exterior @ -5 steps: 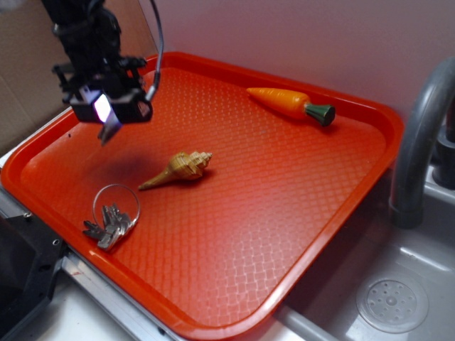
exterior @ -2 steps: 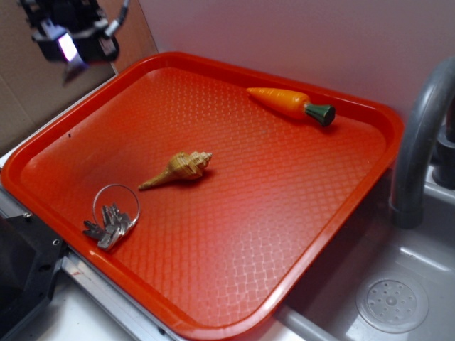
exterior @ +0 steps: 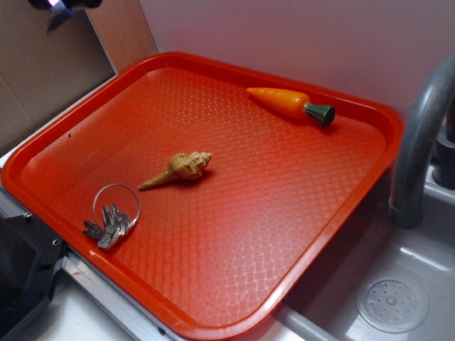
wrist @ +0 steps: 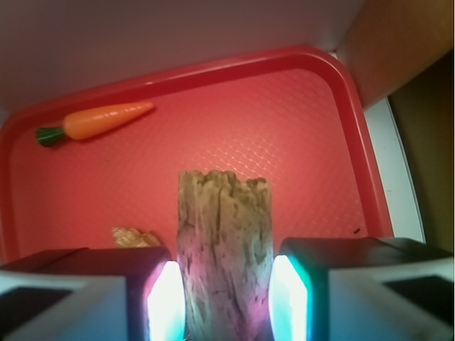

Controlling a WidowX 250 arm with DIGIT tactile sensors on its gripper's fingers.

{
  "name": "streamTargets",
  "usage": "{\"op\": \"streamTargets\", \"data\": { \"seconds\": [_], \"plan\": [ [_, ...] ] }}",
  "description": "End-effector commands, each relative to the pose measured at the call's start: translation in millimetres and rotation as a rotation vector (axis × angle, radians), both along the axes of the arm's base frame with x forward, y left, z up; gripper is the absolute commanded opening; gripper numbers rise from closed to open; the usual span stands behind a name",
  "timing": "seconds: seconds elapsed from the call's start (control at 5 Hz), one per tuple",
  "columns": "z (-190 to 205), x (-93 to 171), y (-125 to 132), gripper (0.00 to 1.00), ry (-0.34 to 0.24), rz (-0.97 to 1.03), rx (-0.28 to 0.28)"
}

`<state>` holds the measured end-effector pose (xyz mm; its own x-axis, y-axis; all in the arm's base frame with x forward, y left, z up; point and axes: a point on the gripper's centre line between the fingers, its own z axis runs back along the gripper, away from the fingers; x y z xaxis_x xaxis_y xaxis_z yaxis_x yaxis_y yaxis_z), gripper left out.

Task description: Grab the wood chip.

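Note:
In the wrist view my gripper (wrist: pixel 226 302) is shut on the wood chip (wrist: pixel 224 241), a rough grey-brown bark-like piece that stands up between the two lit fingers (wrist: pixel 165 302). It hangs high above the red tray (wrist: pixel 284 142). In the exterior view only the gripper's lower tip (exterior: pixel 58 8) shows at the top left edge, above and left of the tray (exterior: pixel 341 192). The chip there is just a small dark sliver.
On the tray lie a tan spiral seashell (exterior: pixel 179 169), a ring of metal keys (exterior: pixel 110 217) near the front left, and an orange toy carrot (exterior: pixel 290 104) at the back. A grey faucet (exterior: pixel 419 135) and sink drain (exterior: pixel 392 304) stand at the right. Brown cardboard (exterior: pixel 43 71) is at the left.
My gripper has risen up and to the left with the wood chip, from just over the tray's left part to nearly out of the exterior view. Nothing on the tray has moved.

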<state>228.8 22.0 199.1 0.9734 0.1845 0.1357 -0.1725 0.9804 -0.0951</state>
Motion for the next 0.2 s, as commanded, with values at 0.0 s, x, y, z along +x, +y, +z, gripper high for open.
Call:
{"op": "streamTargets", "data": {
  "seconds": [0.0],
  "plan": [
    [13.2,-8.3,-8.4,0.00,-0.068,-0.024,0.010]
  ]
}}
